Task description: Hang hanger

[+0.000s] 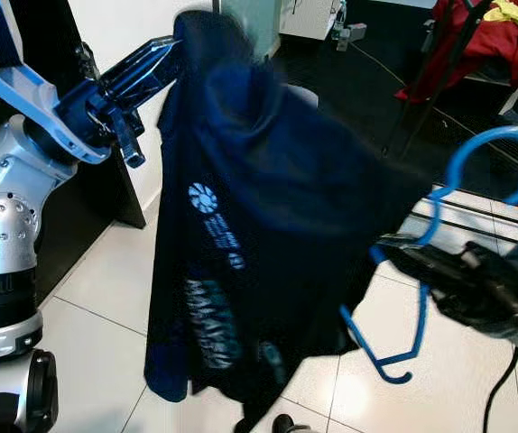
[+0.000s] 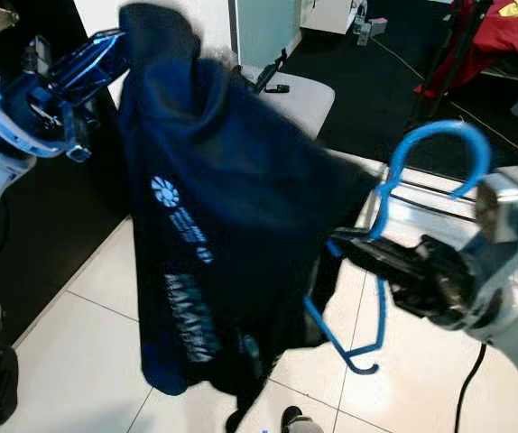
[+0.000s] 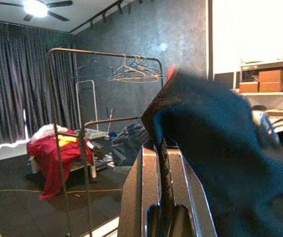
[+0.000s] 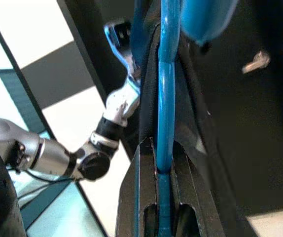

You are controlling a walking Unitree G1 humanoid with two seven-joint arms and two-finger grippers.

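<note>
Gripping dark shirt [image 1: 259, 225] in left end effector [image 1: 164, 59], right end effector [image 2: 358, 248] clamping blue hanger [image 2: 394, 180], white tiled floor [image 1: 106, 289]

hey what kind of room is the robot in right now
Probably a room in a home used for laundry or clothes storage. A metal clothes rack with spare hangers stands before dark curtains, a ceiling fan hangs above, and red clothing is heaped nearby.

Shirt [image 1: 268, 225]: soft matt dark-blue cloth with pale printed lettering, pinched by the left gripper [image 1: 164, 59]. Hanger [image 1: 476, 198]: smooth, glossy blue plastic or coated wire, clamped in the right gripper [image 1: 403, 257], whose fingers look matt black. Robot arm [image 1: 6, 207]: brushed silver metal. Floor [image 1: 97, 298]: glossy pale tiles. Clothes rack [image 3: 102, 54]: thin dull metal tubing.
</note>
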